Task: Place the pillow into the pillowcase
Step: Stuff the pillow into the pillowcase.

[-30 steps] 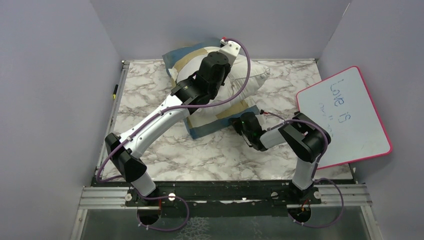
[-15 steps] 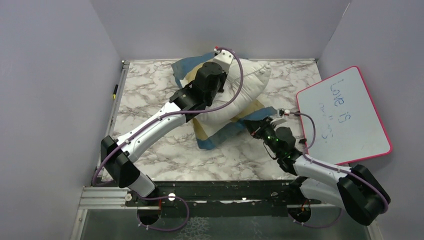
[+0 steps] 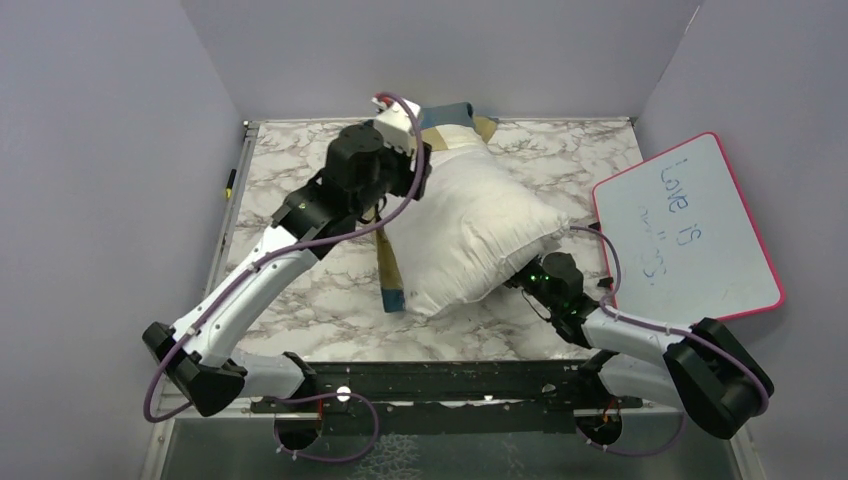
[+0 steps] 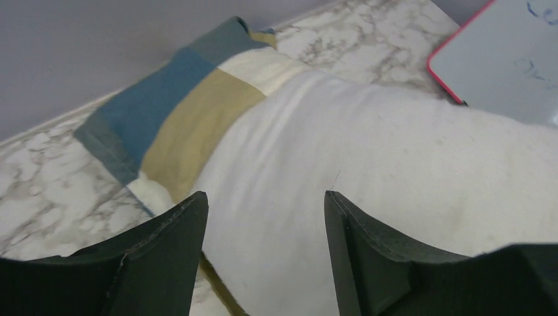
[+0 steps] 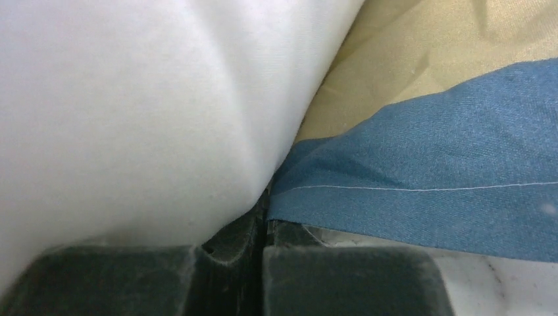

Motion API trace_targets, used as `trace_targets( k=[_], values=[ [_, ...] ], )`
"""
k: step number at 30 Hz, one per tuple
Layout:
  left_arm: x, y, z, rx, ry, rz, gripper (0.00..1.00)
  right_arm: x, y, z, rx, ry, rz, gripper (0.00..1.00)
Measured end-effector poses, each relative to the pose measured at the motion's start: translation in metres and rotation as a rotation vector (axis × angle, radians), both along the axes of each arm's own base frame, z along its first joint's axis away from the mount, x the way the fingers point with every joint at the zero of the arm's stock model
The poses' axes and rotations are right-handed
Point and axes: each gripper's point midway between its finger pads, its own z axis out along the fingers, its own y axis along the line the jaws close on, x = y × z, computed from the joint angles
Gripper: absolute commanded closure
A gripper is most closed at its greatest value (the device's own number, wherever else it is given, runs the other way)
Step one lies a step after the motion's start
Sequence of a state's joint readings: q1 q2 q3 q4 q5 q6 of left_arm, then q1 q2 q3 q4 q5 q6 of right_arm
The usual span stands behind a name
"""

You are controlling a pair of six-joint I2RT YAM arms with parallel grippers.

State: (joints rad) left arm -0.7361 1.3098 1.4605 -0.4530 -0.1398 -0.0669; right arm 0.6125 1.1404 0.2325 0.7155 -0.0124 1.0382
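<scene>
Now left hand [image 4: 263,201] empty, agape above pillow [image 4: 395,164]; right hand [image 5: 265,238] tight on pillowcase [image 5: 447,191] hem.

- A robot test cell in a lab, not a home.
- Plain lavender walls [image 3: 110,200] box in a marble-print counter [image 3: 580,150] on three sides.
- The left arm [image 3: 265,270] and right arm [image 3: 640,335] are mounted on a metal frame [image 3: 450,383] at the counter's near edge.
- A handwritten whiteboard [image 3: 690,230] leans at the right.

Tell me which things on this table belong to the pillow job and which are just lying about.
Job: pillow; pillowcase, mostly under it.
Lying about: pink-rimmed whiteboard at the right; small pen-like thing at the far left.
</scene>
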Motion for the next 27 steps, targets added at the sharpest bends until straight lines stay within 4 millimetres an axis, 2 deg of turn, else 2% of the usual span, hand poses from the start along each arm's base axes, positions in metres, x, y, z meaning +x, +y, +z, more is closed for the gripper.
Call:
trace_targets(
  k=[3, 5, 7, 9, 11, 12, 14, 16, 18, 21, 25, 26, 27],
  values=[
    [0.016, 0.038, 0.027, -0.020, -0.059, 0.126, 0.34, -0.002, 0.000, -0.002, 0.008, 0.026, -0.002, 1.00],
    [0.030, 0.059, 0.030, -0.011, -0.071, 0.195, 0.33, -0.003, -0.001, -0.002, 0.013, 0.037, -0.005, 1.00],
    [0.045, 0.075, 0.022, 0.015, -0.058, 0.241, 0.33, -0.005, -0.002, -0.001, 0.018, 0.047, -0.007, 1.00],
    [0.067, 0.085, 0.000, 0.081, -0.030, 0.258, 0.33, -0.007, -0.004, 0.001, 0.025, 0.053, -0.009, 1.00],
    [0.084, 0.088, -0.025, 0.147, 0.006, 0.241, 0.30, -0.009, -0.004, 0.004, 0.027, 0.060, -0.010, 1.00],
    [0.094, 0.085, -0.046, 0.198, 0.035, 0.212, 0.29, -0.009, -0.005, 0.006, 0.028, 0.060, -0.010, 1.00],
    [0.104, 0.078, -0.073, 0.261, 0.070, 0.160, 0.24, -0.009, -0.005, 0.008, 0.020, 0.066, -0.012, 1.00],
    [0.111, 0.067, -0.102, 0.321, 0.105, 0.076, 0.19, -0.006, -0.006, 0.011, 0.010, 0.068, -0.016, 1.00],
    [0.114, 0.056, -0.123, 0.353, 0.130, -0.003, 0.18, -0.004, -0.007, 0.011, 0.001, 0.071, -0.020, 1.00],
    [0.115, 0.038, -0.144, 0.373, 0.147, -0.128, 0.16, -0.003, -0.006, 0.005, -0.013, 0.090, -0.021, 1.00],
    [0.121, 0.028, -0.159, 0.393, 0.135, -0.202, 0.17, -0.003, -0.008, -0.006, -0.038, 0.119, -0.024, 1.00],
    [0.124, 0.027, -0.161, 0.403, 0.124, -0.210, 0.20, -0.003, -0.009, -0.007, -0.044, 0.123, -0.024, 1.00],
    [0.128, 0.026, -0.165, 0.408, 0.113, -0.212, 0.27, -0.003, -0.009, -0.007, -0.048, 0.125, -0.024, 1.00]
  ],
)
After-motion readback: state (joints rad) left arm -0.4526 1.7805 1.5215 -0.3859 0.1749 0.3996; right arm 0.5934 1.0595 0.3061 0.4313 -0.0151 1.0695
